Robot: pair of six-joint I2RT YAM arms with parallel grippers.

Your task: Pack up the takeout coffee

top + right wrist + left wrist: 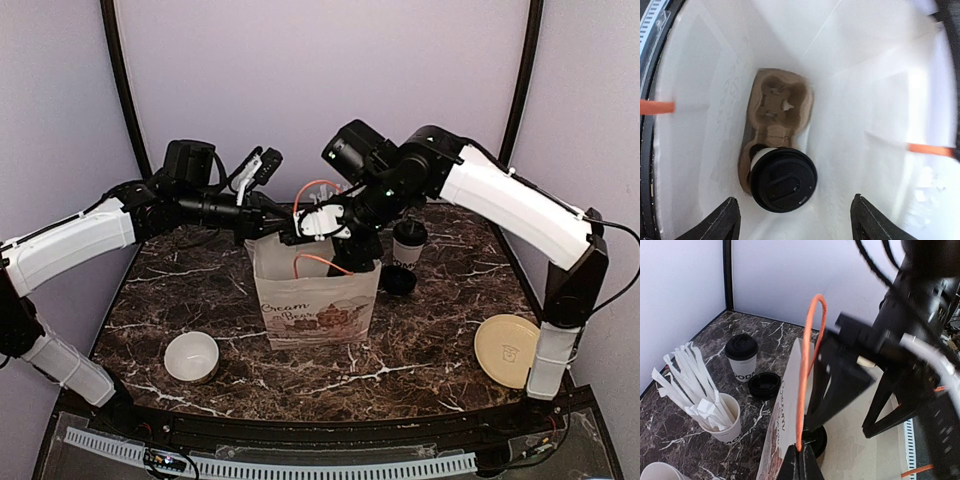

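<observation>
One coffee cup with a black lid [783,180] stands inside the white paper bag [318,300], in one slot of a brown cardboard carrier [780,107]; its other slot is empty. My right gripper [796,222] is open just above this cup and apart from it, over the bag's mouth [338,240]. My left gripper [801,460] is shut on the bag's orange handle [807,365] and holds it up at the bag's back left [290,228]. The second lidded coffee cup [409,243] stands on the table right of the bag and also shows in the left wrist view [742,357].
A loose black lid [398,279] lies next to the second cup. A white cup of straws [722,417] stands behind the bag. A low white bowl [191,356] sits front left. A tan round disc [507,350] lies front right by the right arm's base.
</observation>
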